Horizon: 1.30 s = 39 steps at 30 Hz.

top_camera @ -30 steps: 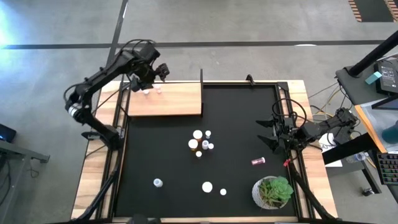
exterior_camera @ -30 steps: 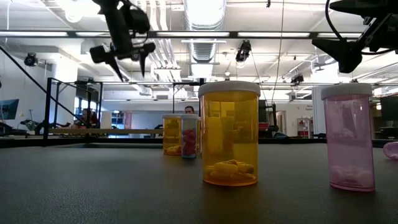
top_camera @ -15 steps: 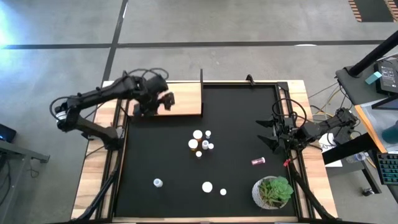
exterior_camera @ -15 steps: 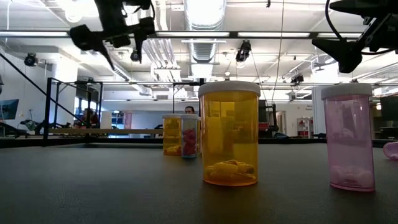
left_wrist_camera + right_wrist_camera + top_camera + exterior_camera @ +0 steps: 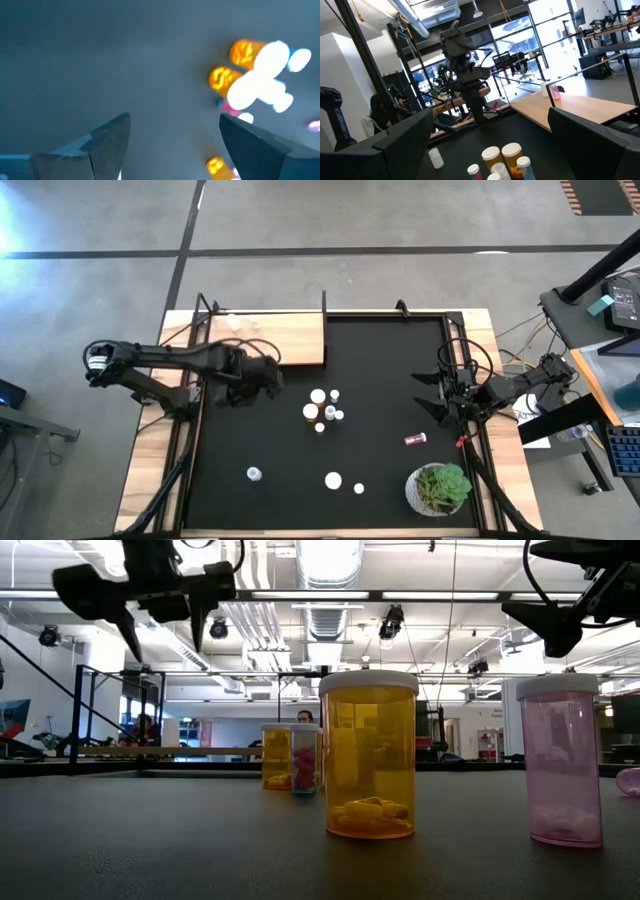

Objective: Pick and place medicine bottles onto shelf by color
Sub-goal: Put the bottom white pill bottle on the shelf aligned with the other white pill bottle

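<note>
Robotics lab, exposed ducts [image 5: 330,615], concrete floor [image 5: 400,215]

The left claw [image 5: 262,380] hangs over the black mat [image 5: 380,480], just in front of the shelf [image 5: 268,338], on whose far left part two medicine bottles [image 5: 240,323] stand. To its right, mid-mat, a cluster of bottles [image 5: 324,409] stands together. Farther right a lone bottle [image 5: 415,439] lies on its side, near the right claw [image 5: 432,394] at the mat's right edge. The potted plant [image 5: 441,487] sits in the near right corner; three more bottles [image 5: 333,480] stand along the near side.
</note>
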Each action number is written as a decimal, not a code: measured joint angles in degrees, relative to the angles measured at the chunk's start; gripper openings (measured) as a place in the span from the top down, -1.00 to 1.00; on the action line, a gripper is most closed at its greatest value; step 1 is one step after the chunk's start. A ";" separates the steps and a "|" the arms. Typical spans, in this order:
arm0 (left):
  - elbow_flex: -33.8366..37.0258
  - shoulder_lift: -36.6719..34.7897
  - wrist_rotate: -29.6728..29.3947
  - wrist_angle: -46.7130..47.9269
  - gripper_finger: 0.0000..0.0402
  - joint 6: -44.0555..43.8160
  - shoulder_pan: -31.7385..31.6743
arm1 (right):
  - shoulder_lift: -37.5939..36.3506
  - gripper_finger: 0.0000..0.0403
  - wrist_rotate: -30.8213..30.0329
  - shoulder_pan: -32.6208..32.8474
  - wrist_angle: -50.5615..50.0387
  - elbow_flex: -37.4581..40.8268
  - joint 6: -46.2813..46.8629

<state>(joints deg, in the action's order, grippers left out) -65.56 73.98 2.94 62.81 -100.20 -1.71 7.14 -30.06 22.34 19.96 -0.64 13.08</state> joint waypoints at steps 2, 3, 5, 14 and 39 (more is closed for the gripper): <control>0.00 0.23 0.09 -0.68 -0.44 -0.26 1.92 | 0.06 -0.91 0.02 -0.01 -0.01 0.00 0.00; -0.01 0.24 0.15 -1.33 -0.44 -1.06 2.89 | 0.06 -0.91 0.00 -0.01 -0.03 0.00 0.00; -0.04 0.20 0.15 -1.29 -0.44 -2.91 4.53 | 0.06 -0.91 0.02 -0.01 0.00 0.00 -0.01; 0.02 0.68 -0.39 -1.37 -0.44 -11.59 8.73 | 0.06 -0.91 0.02 -0.01 -0.01 0.00 0.00; -0.57 14.52 6.01 -4.31 -0.44 -44.78 27.78 | 0.08 -0.91 0.00 -0.01 -0.01 0.00 -0.01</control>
<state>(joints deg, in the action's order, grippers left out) -66.13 88.50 8.95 58.50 -144.99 26.08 7.22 -30.06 22.33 19.94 -0.64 13.07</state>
